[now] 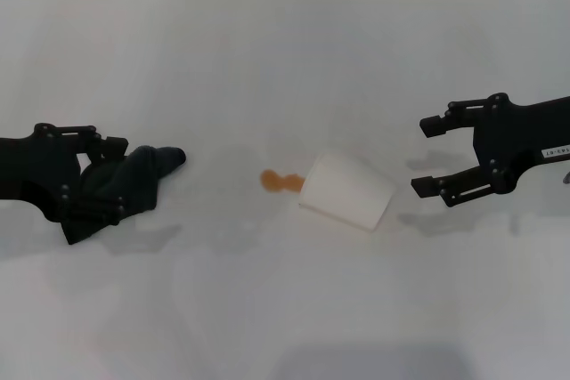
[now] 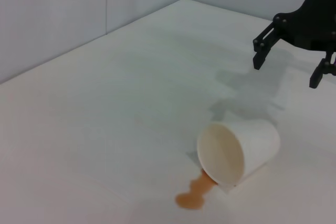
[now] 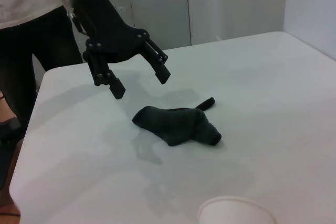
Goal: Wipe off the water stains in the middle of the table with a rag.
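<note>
The black rag lies crumpled on the white table at the left. My left gripper is open and hovers just above it; the right wrist view shows the left gripper clear of the rag. The small orange-brown water stain sits mid-table, at the mouth of a tipped white cup. The left wrist view shows the stain and the cup. My right gripper is open and empty, right of the cup.
The cup lies on its side with its mouth toward the stain. A person in dark trousers stands beyond the table edge behind the left arm. Grey walls border the table's far side.
</note>
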